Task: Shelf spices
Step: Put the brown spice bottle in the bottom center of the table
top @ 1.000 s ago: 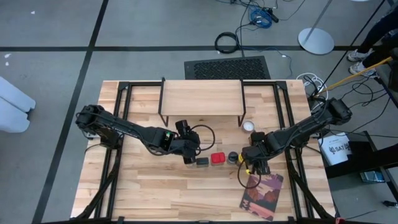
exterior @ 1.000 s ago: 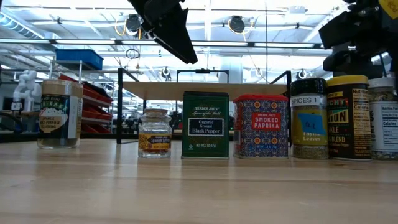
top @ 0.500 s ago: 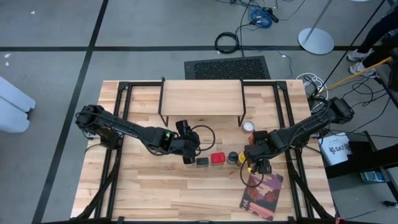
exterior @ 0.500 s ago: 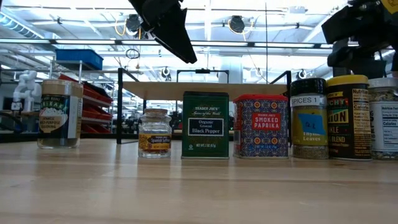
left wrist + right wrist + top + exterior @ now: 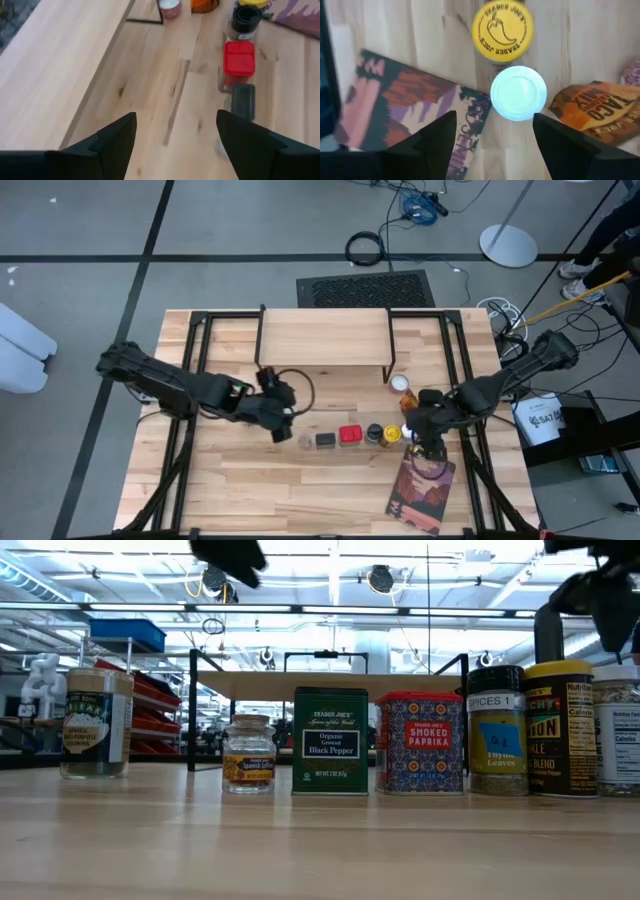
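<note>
You pulled left pincer (image 5: 283, 426) back from spice row, open, empty. You shifted right pincer (image 5: 424, 442) over white-capped jar (image 5: 518, 93), open, empty. Shelf (image 5: 325, 338) was bare; nothing shelved.

Past two dark fingers (image 5: 117, 142) standing apart with nothing between them lies the plank table (image 5: 155, 95). A red-lidded tin (image 5: 239, 58) sits between a black-lidded tin (image 5: 243, 100) and a black-capped jar (image 5: 245, 19). The shelf's pale plank (image 5: 60, 60) runs well apart from the red tin.
</note>
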